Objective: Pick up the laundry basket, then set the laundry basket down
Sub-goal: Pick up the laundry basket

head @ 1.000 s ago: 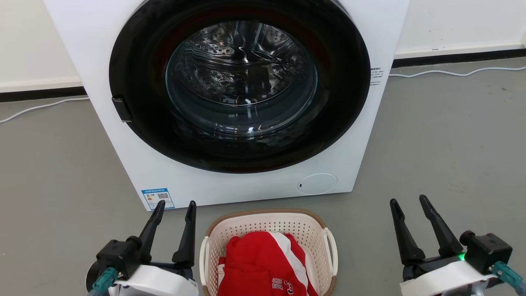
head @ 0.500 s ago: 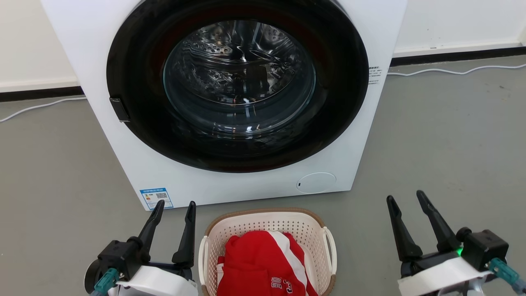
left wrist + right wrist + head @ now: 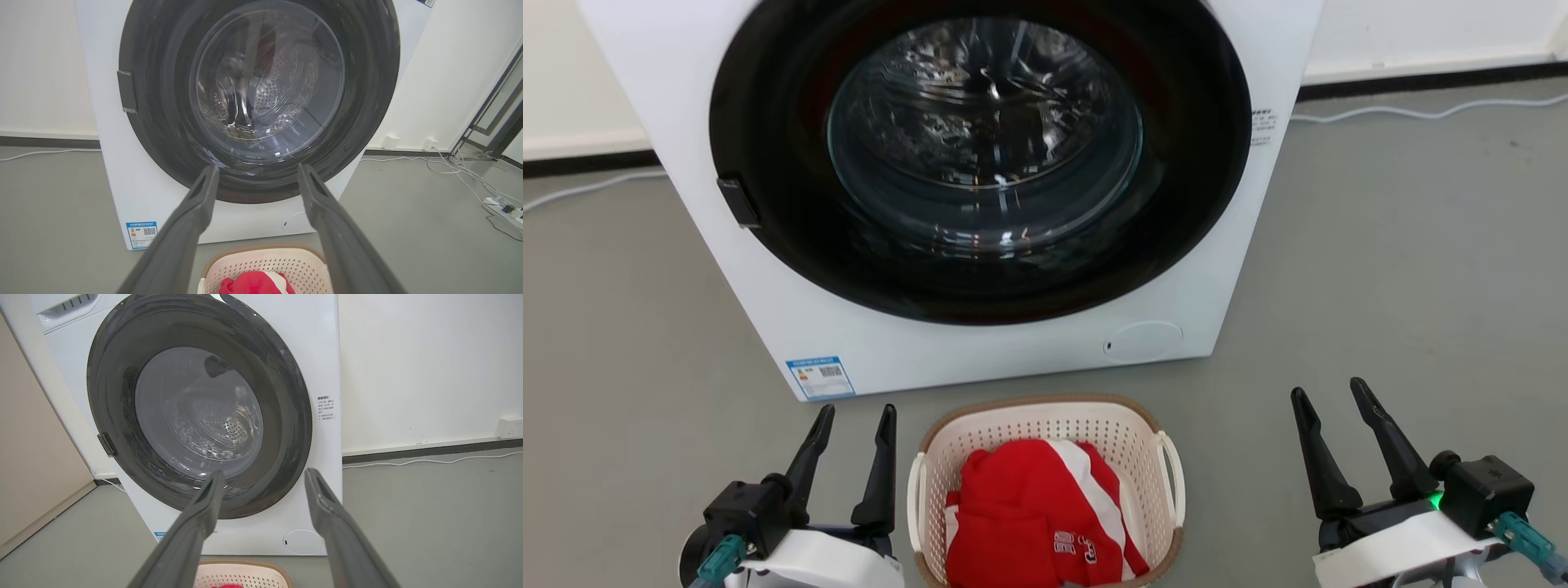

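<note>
- The left gripper point(image 3: 858, 411) is nearest to me. Its 2 fingers are spread wide and hold nothing. It is well above the basket's left handle point(image 3: 915, 500), not touching.
- The right gripper point(image 3: 1327, 390) is spread wide too, with nothing in it. It is well apart from the right handle point(image 3: 1173, 482).
- The laundry basket point(image 3: 1045, 426) sits on the floor point(image 3: 1388, 278) between the 2 grippers, near the washer's bottom edge. Red and white clothes point(image 3: 1021, 514) lie inside it.
- Behind it stands the big white washer point(image 3: 980, 359) with its round door shut. A white cable point(image 3: 1421, 110) runs along the far edge of the floor.
- I think this is the very first step: getting ready to pick up. Nothing is lifted yet.
- Next, I think each gripper must come in to its own handle and close on it. The right one has farther to go. Both should lift together so the basket stays flat.
- Since 1 second ago the whole picture has slid, so the head camera moved. More of the basket shows now. The basket is on the floor as before, and both grippers are as wide as before.
</note>
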Robot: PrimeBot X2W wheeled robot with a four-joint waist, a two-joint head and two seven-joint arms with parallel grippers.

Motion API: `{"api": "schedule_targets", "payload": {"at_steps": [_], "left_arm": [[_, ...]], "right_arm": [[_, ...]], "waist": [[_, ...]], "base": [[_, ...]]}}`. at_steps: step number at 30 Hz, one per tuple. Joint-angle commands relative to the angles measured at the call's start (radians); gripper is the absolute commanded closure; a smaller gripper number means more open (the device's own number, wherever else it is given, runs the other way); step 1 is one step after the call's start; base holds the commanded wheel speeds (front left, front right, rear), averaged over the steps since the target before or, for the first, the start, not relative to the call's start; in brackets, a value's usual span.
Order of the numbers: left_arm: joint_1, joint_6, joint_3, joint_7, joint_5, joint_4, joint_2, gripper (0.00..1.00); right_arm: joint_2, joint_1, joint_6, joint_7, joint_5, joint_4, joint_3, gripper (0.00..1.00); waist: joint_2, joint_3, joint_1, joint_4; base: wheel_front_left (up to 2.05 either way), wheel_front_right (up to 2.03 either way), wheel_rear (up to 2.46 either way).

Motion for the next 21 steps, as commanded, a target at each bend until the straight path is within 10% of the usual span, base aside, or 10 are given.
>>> {"api": "schedule_targets", "payload": {"at_steps": [1, 21], "left_arm": [[-0.045, -0.006, 0.039, -0.006, -0.009, -0.018, 0.008, 0.0], [-0.22, -0.006, 0.09, -0.006, 0.023, 0.04, 0.008, 0.0]], "right_arm": [[-0.013, -0.044, 0.007, -0.014, 0.007, -0.02, 0.014, 0.0], [-0.01, -0.19, 0.007, -0.014, 0.038, 0.026, 0.011, 0.0]], "waist": [[-0.0001, 0.028, 0.0, -0.005], [-0.0001, 0.35, 0.0, -0.043]], "base": [[0.0, 0.0, 0.0], [0.0, 0.0, 0.0]]}}
